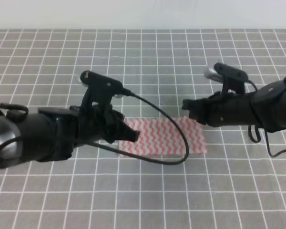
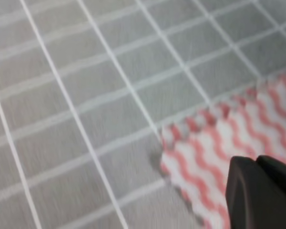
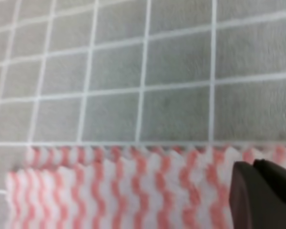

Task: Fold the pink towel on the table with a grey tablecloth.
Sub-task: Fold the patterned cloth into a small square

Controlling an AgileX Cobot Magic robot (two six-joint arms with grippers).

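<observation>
The pink towel [image 1: 167, 136] lies as a wide strip on the table with a grey tablecloth [image 1: 148, 62], with two layers showing along its far edge [image 3: 109, 162]. My left gripper [image 1: 129, 134] is at the towel's left end. Its fingers [image 2: 257, 191] are pressed together over the towel's corner [image 2: 190, 152], which sits slightly raised above the cloth. My right gripper [image 1: 187, 106] is at the towel's far right corner. Its fingers [image 3: 264, 193] are together over the towel's far edge. The contact points are hidden by the fingers.
The white-gridded grey cloth [image 2: 86, 95] stretches all around the towel. A black cable [image 1: 174, 129] from the left arm loops over the towel's middle. Both arms reach in low from the sides.
</observation>
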